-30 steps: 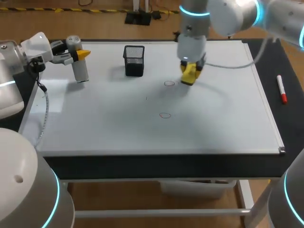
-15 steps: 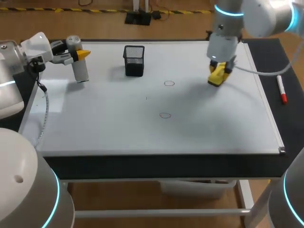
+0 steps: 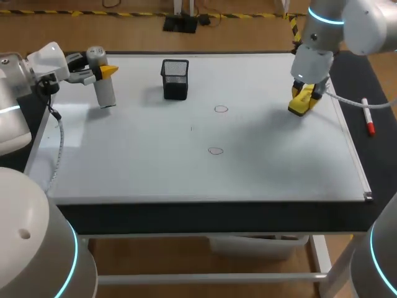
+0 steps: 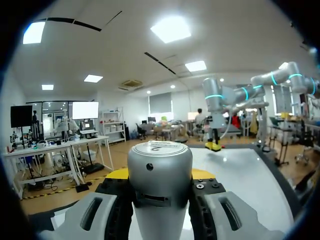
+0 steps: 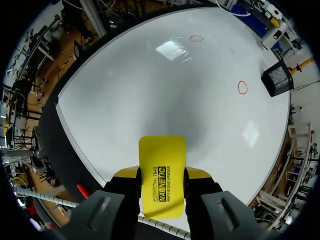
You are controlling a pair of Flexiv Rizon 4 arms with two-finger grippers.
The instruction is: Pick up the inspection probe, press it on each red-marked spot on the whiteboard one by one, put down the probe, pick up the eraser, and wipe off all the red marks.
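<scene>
a: near the whiteboard's [image 3: 155, 167] right edge, my right end effector [image 5: 161, 174] is clamped on the yellow eraser [image 5: 162, 150].
b: and my left end effector [image 4: 160, 178]?
a: closed around the probe [image 4: 159, 155], far left corner.

Inspection probe [image 4: 160, 170] cut off below its cap by the left wrist view's edge, masking most of the yellow tips of the left gripper [image 4: 160, 175]. Eraser [image 5: 162, 165] lower end sunk between fingers of the right gripper [image 5: 161, 174]; red marker [image 5: 83, 190] mostly behind them.

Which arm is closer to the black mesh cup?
Left. The left arm holds the probe beside the mesh cup; the right arm, with the eraser, is across the whiteboard.
</scene>
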